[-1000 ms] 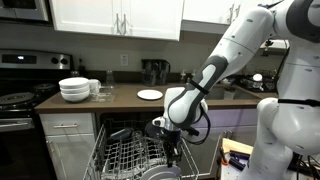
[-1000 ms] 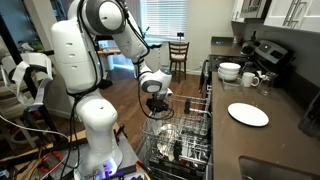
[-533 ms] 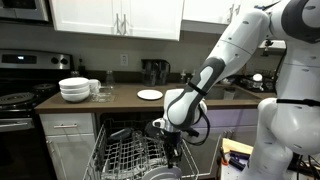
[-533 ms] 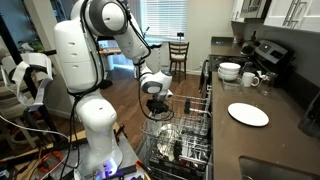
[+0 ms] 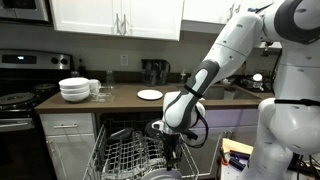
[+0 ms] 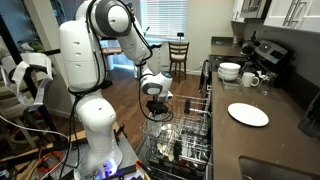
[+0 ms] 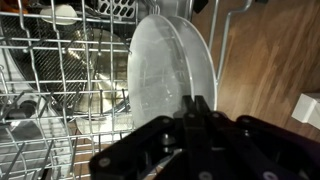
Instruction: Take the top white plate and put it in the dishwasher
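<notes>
1. Top white plate (image 7: 168, 65): round, thin, plain and glossy white with a shallow raised rim. It stands on edge among the wires of the dishwasher (image 5: 120, 152) rack, its face turned to the wrist camera.
2. Tool (image 7: 197, 108): the two dark fingers are drawn close together and clamped on the plate's lower rim as the wrist view shows it.
3. Rack: light grey wire in a grid with upright tines, inside a dark interior. Other dishes lie further in but are too blurred to name.
4. Arm (image 5: 215, 65): white and jointed. It reaches down from above the worktop (image 5: 120, 101), with the wrist pointing steeply down into the open dishwasher.
5. Worktop: dark and smooth. A second white plate (image 5: 149, 95) lies flat on it, well apart from a stack of deeper white bowls (image 5: 74, 90).
6. Wood-toned floor (image 7: 262, 50) shows beside the rack in the wrist view.
</notes>
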You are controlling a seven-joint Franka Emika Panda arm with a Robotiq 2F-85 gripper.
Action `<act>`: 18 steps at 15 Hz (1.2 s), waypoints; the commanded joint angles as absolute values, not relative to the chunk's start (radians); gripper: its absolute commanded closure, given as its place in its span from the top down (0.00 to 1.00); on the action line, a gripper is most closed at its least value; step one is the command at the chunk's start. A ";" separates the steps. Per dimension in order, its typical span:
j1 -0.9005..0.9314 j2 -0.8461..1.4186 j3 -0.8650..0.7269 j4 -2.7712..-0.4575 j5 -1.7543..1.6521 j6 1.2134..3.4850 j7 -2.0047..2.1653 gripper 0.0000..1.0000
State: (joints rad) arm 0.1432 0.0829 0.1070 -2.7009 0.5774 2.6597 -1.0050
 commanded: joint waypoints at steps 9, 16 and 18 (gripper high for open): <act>0.069 0.130 0.176 -2.676 0.634 2.694 -1.064 0.14; 0.076 0.093 0.177 -2.696 0.593 2.691 -1.014 0.36; 0.085 0.069 0.177 -2.712 0.570 2.703 -0.991 0.42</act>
State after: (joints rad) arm 0.0908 0.1153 0.1609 -2.6792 0.5921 2.6795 -1.0141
